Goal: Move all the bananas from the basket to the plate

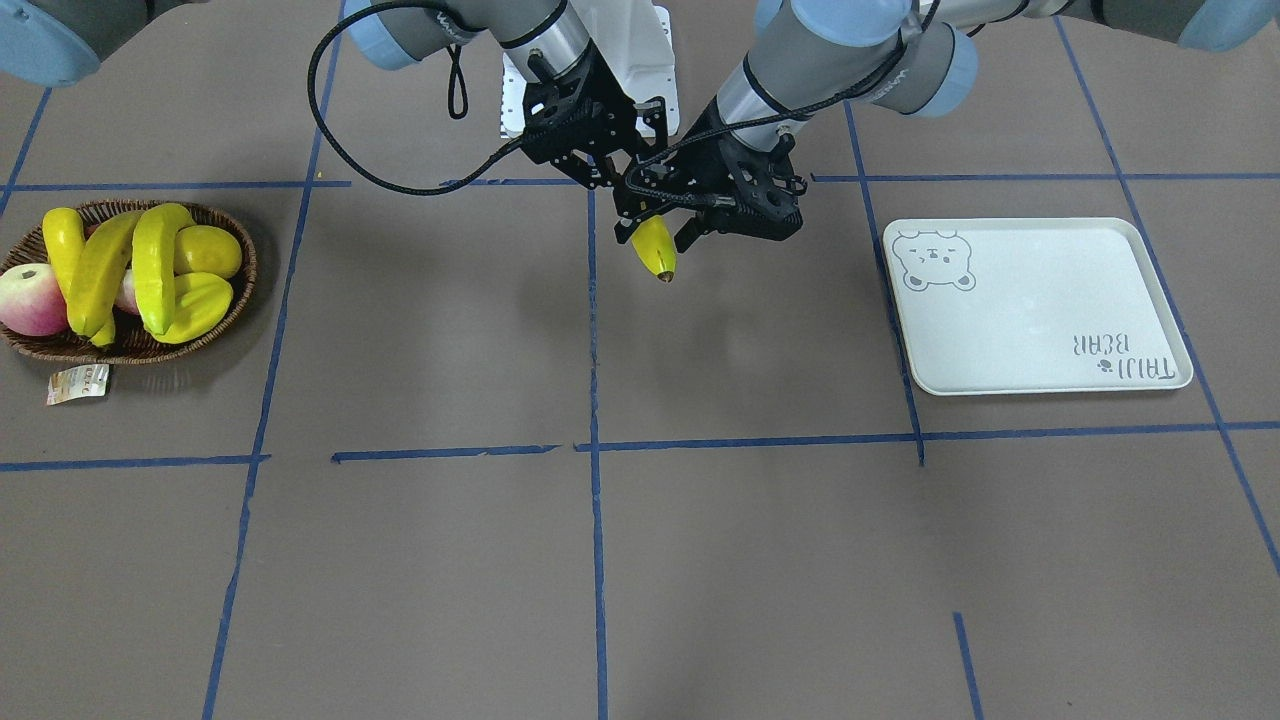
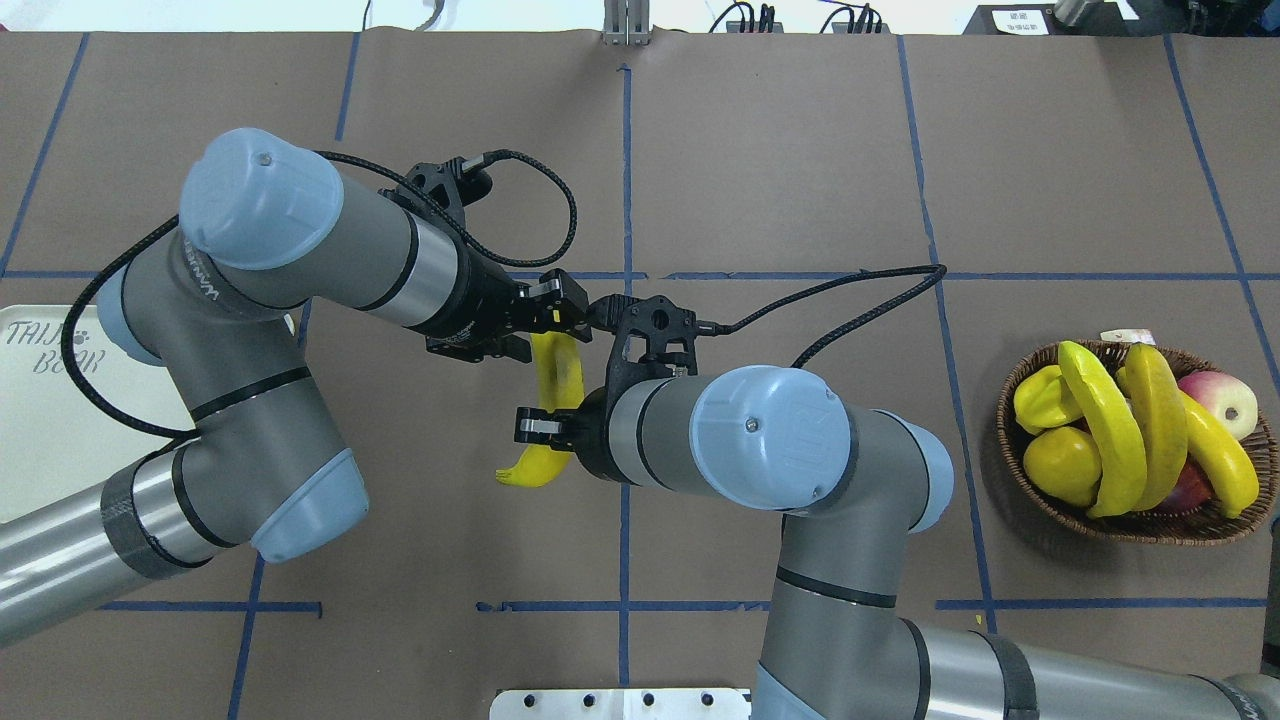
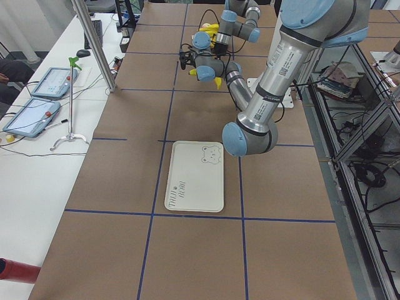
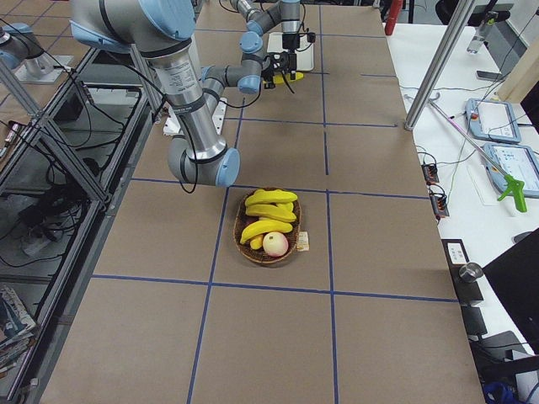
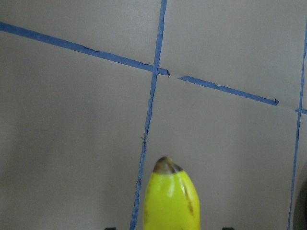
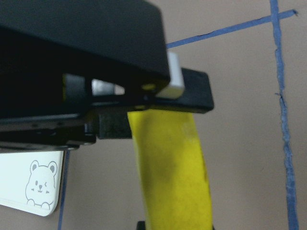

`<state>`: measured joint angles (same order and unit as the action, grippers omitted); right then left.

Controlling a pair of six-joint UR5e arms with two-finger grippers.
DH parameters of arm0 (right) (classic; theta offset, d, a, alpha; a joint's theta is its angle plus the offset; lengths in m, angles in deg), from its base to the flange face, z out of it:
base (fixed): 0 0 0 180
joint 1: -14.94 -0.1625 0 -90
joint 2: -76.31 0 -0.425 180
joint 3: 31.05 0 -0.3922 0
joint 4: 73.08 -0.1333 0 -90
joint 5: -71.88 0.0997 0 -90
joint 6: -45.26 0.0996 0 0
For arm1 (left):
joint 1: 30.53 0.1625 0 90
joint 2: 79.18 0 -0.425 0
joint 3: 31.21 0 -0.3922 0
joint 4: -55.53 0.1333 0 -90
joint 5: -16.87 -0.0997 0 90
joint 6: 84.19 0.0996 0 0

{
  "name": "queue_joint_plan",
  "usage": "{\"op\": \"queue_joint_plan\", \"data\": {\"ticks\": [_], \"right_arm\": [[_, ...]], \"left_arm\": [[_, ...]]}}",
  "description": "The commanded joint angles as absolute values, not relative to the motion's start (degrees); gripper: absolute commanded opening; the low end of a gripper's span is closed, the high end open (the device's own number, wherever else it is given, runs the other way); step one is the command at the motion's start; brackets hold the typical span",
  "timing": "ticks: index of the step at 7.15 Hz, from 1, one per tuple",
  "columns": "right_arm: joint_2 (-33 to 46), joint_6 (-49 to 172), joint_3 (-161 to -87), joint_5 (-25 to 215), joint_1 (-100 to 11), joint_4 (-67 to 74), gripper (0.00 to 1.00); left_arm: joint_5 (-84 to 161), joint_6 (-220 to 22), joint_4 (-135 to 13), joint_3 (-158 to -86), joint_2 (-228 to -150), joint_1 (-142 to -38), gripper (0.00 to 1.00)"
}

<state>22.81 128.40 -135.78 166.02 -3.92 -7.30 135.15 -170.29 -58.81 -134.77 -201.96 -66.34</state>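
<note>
Plate (image 2: 30, 440) cut off by overhead view's left edge and partly under left arm (image 2: 240, 420), held banana (image 5: 170, 201) cut off at left wrist view's bottom edge, one end behind blurred dark finger (image 6: 189, 96) of left gripper (image 2: 535, 322) in right wrist view

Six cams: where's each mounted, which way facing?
Front-facing: across table, looking back at left arm, right arm, banana.
Overhead: behind both arms, looking down; basket at right.
Exterior left: table's left end; left arm near, plate.
Exterior right: opposite end; right arm near.
Left wrist: down at banana tip; no arm.
Right wrist: left end effector at banana.
Both wrists share the banana.
</note>
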Motion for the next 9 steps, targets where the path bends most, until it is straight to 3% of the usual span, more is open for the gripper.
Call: {"op": "queue_joint_plan", "data": {"ticks": [1, 2, 3, 4, 5, 6, 9], "right_arm": [[22.8, 128.4, -136.0, 166.0, -3.9, -7.3, 0.13], [22.8, 128.4, -135.9, 166.0, -3.9, -7.3, 0.13], [22.8, 128.3, -135.9, 166.0, -3.9, -7.3, 0.13], [22.8, 128.3, -135.8, 166.0, -3.9, -7.3, 0.14], [22.8, 128.3, -135.9, 166.1, -3.9, -7.3, 0.29], [22.8, 128.3, -135.9, 165.8, -3.9, -7.3, 0.99], [22.9, 128.2, -136.9, 166.1, -4.0, -7.3, 0.99]], "left_arm": [[135.2, -170.2, -58.8, -134.7, -202.0, -66.2, 0.48], [135.2, -170.2, -58.9, -134.8, -202.0, -66.2, 0.30], [135.2, -170.2, -58.9, -134.8, -201.8, -66.2, 0.05], [135.3, -169.9, -58.9, -135.0, -201.7, -66.2, 0.00], [135.3, -169.7, -58.9, -135.4, -201.7, -66.2, 0.00], [135.3, -169.6, -58.9, -136.0, -201.5, -66.2, 0.00], [135.3, -169.6, -58.8, -135.9, -201.2, -66.4, 0.00]]}}
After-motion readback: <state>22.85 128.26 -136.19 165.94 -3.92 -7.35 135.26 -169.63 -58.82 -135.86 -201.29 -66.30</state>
